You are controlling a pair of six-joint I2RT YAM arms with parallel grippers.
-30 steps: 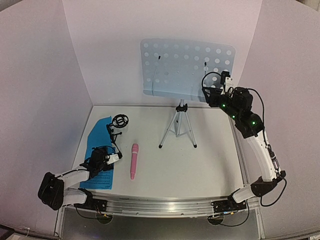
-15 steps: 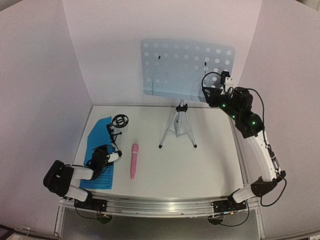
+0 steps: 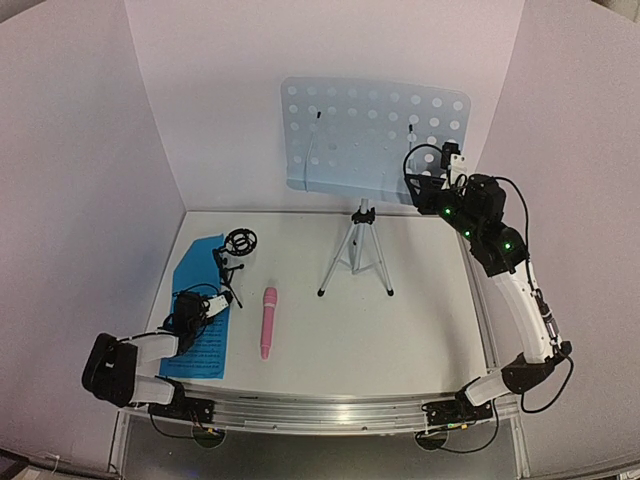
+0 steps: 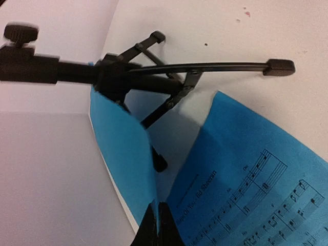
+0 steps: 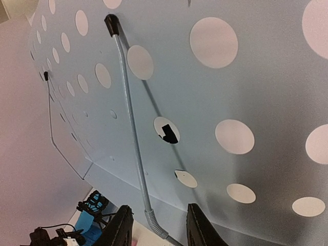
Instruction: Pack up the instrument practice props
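White booth walls close in on three sides of a pale tabletop (image 3: 420, 320). The left pincer (image 4: 156, 225) is pressed together on a raised fold of the blue sheet-music pages (image 4: 246, 154), which lie at the tabletop's left edge. The small black mic stand (image 3: 238, 250) stands at their far end, and in the wrist view one foot seems to come down right at the fold. The likely trouble is that a pull on the paper could drag or tip that stand, or crease and tear the pinched sheet. The pink microphone (image 3: 268, 322) lies just beside the pages and could roll if nudged. The left arm lies low and folded, with its forearm along the near-left corner. The right arm is reared tall, its wrist turned to the lower right corner of the perforated music stand (image 3: 375, 135). The right pincer (image 5: 159, 207) is partly spread, straddling the foot of a wire page-holder (image 5: 130, 123) without clamping it. A push there could rock the top-heavy stand on its silver tripod (image 3: 357, 262) — judged, not seen.
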